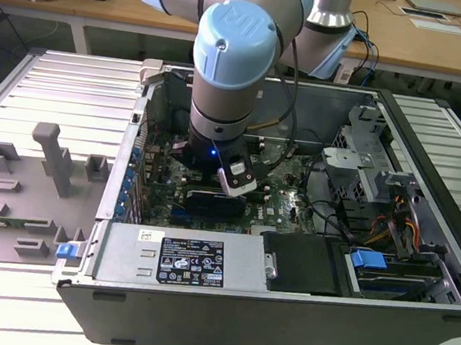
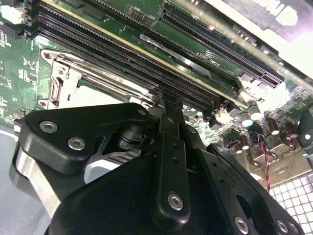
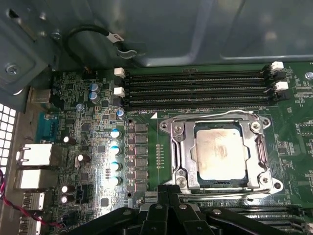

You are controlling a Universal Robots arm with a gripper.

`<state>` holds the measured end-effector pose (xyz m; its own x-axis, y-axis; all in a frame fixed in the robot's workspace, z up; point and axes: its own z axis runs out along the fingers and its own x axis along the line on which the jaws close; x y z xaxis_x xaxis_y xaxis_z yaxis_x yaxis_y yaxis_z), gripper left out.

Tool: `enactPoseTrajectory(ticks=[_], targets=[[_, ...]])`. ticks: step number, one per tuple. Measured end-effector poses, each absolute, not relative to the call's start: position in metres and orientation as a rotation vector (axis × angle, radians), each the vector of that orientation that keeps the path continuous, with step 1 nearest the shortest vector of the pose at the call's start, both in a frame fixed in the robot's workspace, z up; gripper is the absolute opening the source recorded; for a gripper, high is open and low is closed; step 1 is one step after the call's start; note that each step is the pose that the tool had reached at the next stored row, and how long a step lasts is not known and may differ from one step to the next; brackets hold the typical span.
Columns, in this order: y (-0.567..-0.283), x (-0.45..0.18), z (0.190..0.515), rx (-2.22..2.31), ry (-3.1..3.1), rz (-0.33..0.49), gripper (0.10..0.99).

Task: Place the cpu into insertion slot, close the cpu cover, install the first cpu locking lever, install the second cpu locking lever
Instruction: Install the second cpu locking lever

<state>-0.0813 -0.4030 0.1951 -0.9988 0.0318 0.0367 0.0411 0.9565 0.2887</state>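
The cpu point(image 3: 218, 152), a pale square chip, lies flat in the insertion slot point(image 3: 215, 182) on the green motherboard. The silver cpu cover point(image 3: 182, 147) lies down around it, framing the chip. A thin wire lever point(image 3: 215, 116) runs along the socket's side nearer the memory slots. Another lever point(image 3: 234, 195) runs along the opposite side. My gripper point(image 3: 166, 188) is shut with nothing between its black fingers, its tips close to a socket corner. In the second wrist view the gripper point(image 2: 168, 105) hangs just off the cover's edge point(image 2: 63, 81). In the exterior view the arm point(image 1: 217, 138) reaches down into the open computer case.
Long black memory slots point(image 3: 195, 88) lie beside the socket, with capacitors point(image 3: 115, 156) and rear ports point(image 3: 34, 156) further off. A looped black cable point(image 3: 93, 32) hangs on the case wall. In the exterior view, grey fixtures point(image 1: 51, 154) stand on the left and a drive bay point(image 1: 369, 261) on the right.
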Motion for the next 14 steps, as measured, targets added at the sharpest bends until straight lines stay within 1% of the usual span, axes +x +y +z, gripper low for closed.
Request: enactPoseTrajectory(ticks=[14], targets=[[-0.4015,-0.0817,0.195,-0.057,-3.077,-0.451,0.106]])
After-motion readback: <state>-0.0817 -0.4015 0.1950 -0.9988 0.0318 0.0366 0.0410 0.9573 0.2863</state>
